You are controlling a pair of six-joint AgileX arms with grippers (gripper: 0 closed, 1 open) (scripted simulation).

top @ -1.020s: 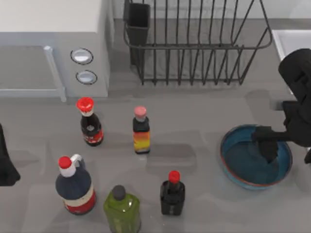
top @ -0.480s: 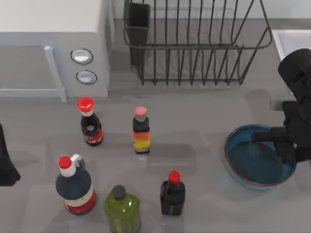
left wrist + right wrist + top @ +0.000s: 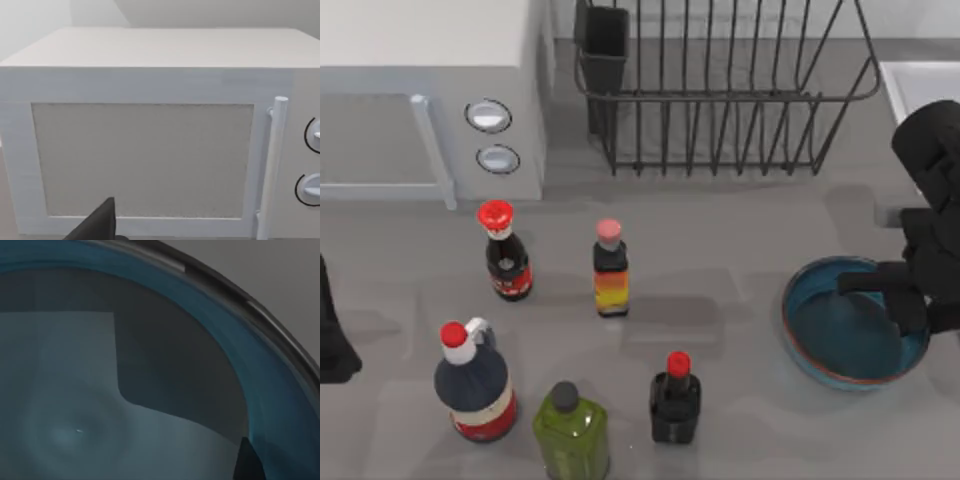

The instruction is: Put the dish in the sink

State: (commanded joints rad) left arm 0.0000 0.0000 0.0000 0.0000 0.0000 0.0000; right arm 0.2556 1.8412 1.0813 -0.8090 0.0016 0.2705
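Blue dish shifted slightly rightward on table over last second, now held steady. Right gripper set at dish's right rim; grip state not discernible. Sink well apart; lift pending. Left arm parked at left edge.

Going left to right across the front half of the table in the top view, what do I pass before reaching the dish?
Left gripper parked at the left edge → red-capped dark round bottle → green bottle → small black bottle with red cap → the dish, with the right gripper over its right side.
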